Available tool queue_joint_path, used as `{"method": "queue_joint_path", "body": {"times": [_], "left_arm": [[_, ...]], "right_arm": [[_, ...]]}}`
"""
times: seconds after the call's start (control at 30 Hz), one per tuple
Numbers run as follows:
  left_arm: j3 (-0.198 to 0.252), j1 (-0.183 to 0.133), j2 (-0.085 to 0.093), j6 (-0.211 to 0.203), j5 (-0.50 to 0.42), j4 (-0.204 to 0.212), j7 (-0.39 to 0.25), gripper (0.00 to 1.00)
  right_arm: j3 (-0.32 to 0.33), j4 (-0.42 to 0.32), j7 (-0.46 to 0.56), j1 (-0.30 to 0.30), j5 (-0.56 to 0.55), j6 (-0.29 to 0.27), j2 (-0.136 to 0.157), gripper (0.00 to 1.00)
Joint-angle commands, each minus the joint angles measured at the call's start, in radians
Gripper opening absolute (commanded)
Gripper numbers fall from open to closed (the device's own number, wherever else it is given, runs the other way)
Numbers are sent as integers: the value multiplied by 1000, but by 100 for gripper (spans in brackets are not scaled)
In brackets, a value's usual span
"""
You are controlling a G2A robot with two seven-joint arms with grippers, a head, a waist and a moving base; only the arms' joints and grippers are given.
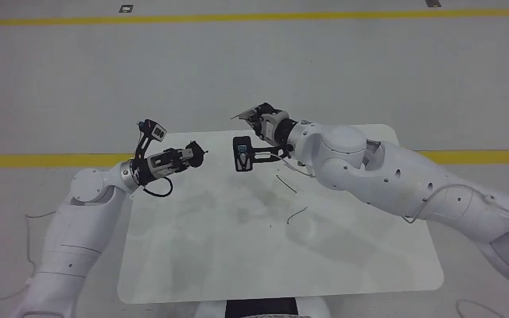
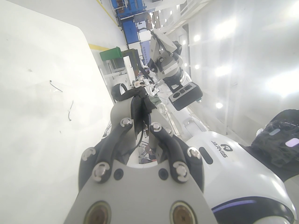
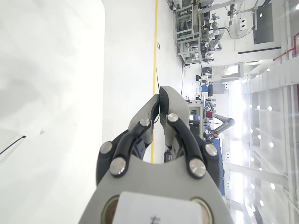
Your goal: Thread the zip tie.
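Observation:
My right gripper (image 3: 159,99) is shut on a thin black zip tie (image 3: 158,80), whose straight end sticks out past the fingertips. In the top view this gripper (image 1: 248,117) hangs over the table's far edge, with the tie's tip (image 1: 236,117) pointing left. My left gripper (image 1: 196,153) is held to its left and nearer, above the table's left side, facing right. Its fingers (image 2: 137,99) are pressed together, and a short dark end (image 1: 205,150) pokes out from them. The two grippers are a small gap apart.
Two loose black zip ties (image 1: 286,184) (image 1: 297,213) lie on the white table (image 1: 238,262) right of centre; the left wrist view shows them as ties (image 2: 56,86) (image 2: 70,110). One of them lies on the table in the right wrist view.

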Motion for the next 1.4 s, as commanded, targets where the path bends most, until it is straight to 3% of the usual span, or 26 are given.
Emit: {"method": "queue_joint_path", "body": {"times": [0.0, 0.4, 0.9, 1.37], "left_arm": [[0, 0, 0, 0, 0, 0, 0, 0], [0, 0, 0, 0, 0, 0, 0, 0], [0, 0, 0, 0, 0, 0, 0, 0], [0, 0, 0, 0, 0, 0, 0, 0]], "right_arm": [[0, 0, 1, 0, 0, 0, 0, 0], [5, 3, 1, -3, 0, -10, 1, 0], [0, 39, -101, 3, 0, -2, 18, 0], [0, 25, -35, -12, 0, -77, 26, 0]]}}
